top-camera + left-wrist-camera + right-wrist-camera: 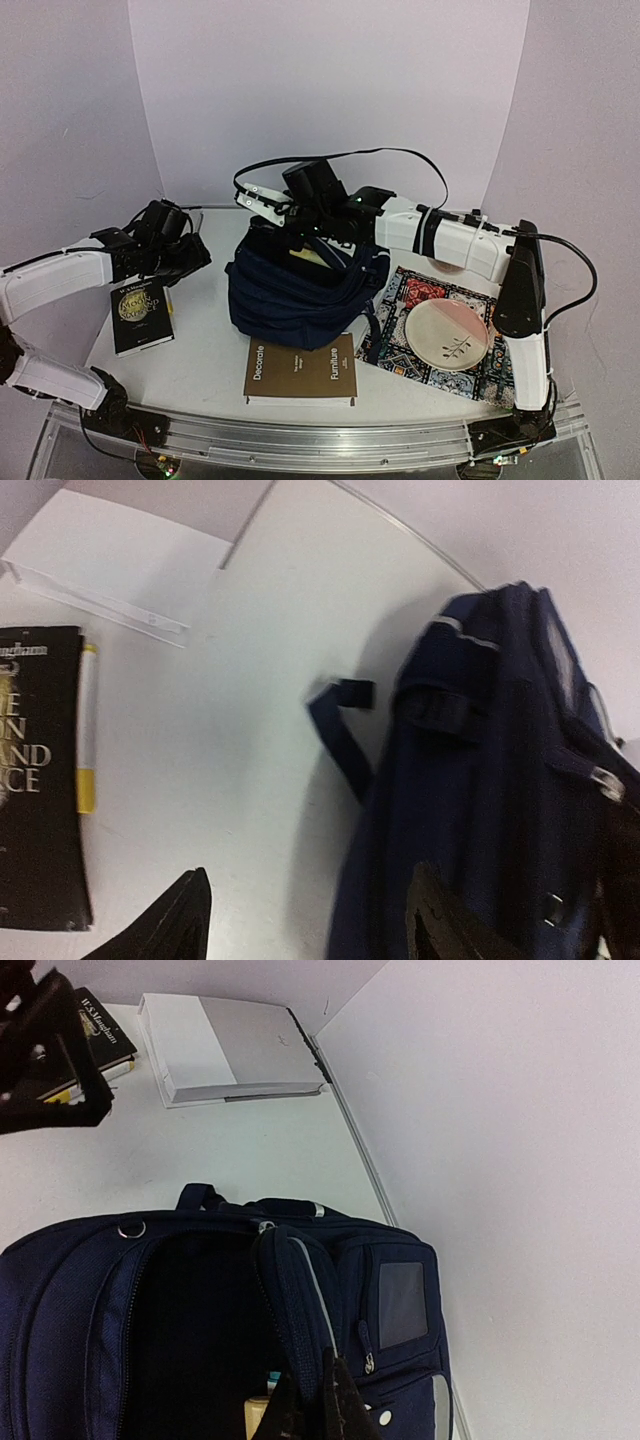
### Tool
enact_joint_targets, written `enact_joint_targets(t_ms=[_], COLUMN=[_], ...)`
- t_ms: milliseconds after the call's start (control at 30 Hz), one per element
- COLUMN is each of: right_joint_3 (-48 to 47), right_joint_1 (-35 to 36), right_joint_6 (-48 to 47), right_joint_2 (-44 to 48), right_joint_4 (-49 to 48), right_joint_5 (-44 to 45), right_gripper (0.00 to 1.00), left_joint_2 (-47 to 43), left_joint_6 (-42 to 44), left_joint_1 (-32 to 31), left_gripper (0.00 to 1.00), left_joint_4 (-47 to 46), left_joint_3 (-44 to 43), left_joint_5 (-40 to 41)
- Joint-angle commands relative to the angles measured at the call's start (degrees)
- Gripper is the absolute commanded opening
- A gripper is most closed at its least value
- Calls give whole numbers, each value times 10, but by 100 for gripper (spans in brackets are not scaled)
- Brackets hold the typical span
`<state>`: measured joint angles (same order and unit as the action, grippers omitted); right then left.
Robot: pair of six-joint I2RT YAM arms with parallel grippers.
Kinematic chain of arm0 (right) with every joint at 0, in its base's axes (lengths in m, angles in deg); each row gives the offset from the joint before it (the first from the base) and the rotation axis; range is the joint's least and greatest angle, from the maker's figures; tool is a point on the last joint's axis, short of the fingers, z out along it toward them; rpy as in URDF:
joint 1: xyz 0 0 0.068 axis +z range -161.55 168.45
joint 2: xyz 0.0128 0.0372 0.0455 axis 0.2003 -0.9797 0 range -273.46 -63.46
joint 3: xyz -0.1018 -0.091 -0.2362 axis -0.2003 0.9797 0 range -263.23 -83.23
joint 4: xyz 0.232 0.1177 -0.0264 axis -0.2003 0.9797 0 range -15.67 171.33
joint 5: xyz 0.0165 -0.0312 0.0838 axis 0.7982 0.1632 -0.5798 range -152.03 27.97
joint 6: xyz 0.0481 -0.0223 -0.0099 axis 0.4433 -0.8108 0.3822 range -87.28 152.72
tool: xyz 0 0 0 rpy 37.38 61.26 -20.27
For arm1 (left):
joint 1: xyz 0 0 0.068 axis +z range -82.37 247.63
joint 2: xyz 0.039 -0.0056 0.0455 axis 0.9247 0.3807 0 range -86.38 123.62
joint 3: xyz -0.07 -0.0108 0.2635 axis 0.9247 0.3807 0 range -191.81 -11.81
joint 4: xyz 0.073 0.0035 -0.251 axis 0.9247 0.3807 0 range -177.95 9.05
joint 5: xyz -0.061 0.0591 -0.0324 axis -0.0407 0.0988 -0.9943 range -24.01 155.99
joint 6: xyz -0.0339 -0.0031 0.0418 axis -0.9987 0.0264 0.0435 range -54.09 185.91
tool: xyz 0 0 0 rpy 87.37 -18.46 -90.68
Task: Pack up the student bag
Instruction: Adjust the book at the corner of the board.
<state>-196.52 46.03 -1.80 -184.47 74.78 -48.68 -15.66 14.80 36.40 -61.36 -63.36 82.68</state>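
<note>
Brown book (300, 370) near student bag (290, 295)

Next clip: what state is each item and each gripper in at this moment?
student bag: main compartment unzipped, gaping open.
right gripper: jaws shut on the student bag's opening edge.
left gripper: jaws open, empty, over the table.
black book: closed, lying flat.
brown book: closed, lying flat in front of the student bag.
plate: right side up, empty, on the patterned mat.

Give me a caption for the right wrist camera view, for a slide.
Right tool pinching the rim of the open navy student bag, its dark main compartment gaping below.
</note>
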Motion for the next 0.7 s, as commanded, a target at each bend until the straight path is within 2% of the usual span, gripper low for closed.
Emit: enact_joint_targets(t_ms=[0, 333, 667], right_joint_3=[-21, -11, -2], right_joint_1=[8, 8, 9], right_joint_6=[0, 2, -2], right_joint_2=[8, 12, 17], right_joint_4=[-57, -58, -61], right_joint_5=[3, 4, 7], right_gripper=[0, 0, 0], left_joint_2=[41, 201, 307], left_joint_6=[66, 120, 134], left_joint_1=[59, 107, 127], left_gripper=[69, 77, 79], left_joint_4=[42, 46, 53], left_joint_3=[8, -50, -116], left_joint_5=[8, 42, 78])
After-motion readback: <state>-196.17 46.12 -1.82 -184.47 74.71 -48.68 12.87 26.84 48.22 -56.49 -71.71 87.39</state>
